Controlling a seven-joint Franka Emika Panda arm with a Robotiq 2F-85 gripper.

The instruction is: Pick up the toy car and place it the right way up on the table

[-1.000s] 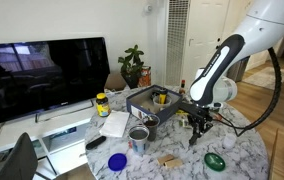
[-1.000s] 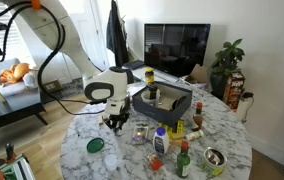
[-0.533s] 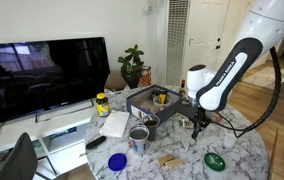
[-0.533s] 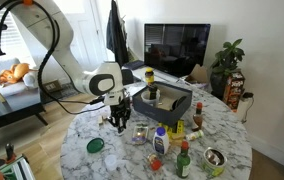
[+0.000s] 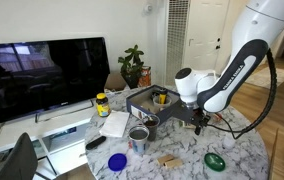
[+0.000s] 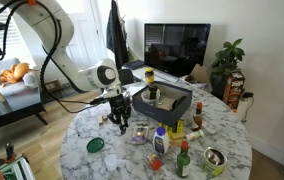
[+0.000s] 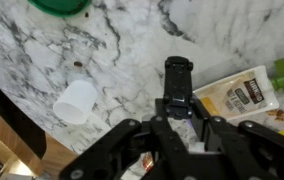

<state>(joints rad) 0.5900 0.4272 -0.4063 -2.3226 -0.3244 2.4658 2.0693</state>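
Note:
My gripper (image 7: 177,110) is shut on the rear end of a black toy car (image 7: 178,78), which sticks out ahead of the fingers just above the table (image 7: 132,40), a white, grey-veined marble top. I cannot tell which way up the car is. In both exterior views the gripper (image 5: 198,122) (image 6: 121,120) hangs low over the round table (image 5: 182,152) (image 6: 82,128), beside a dark box; the car is too small to make out there.
A white cup (image 7: 77,100), a green lid (image 7: 62,6) and a snack packet (image 7: 244,92) lie near the gripper. The dark box (image 5: 150,100), a metal can (image 5: 139,135), a blue lid (image 5: 117,161), bottles (image 6: 182,160) and a TV (image 5: 42,75) are around.
The arm's wrist links have swung round towards the dark box. The gripper has shifted slightly the same way and stays low over the table.

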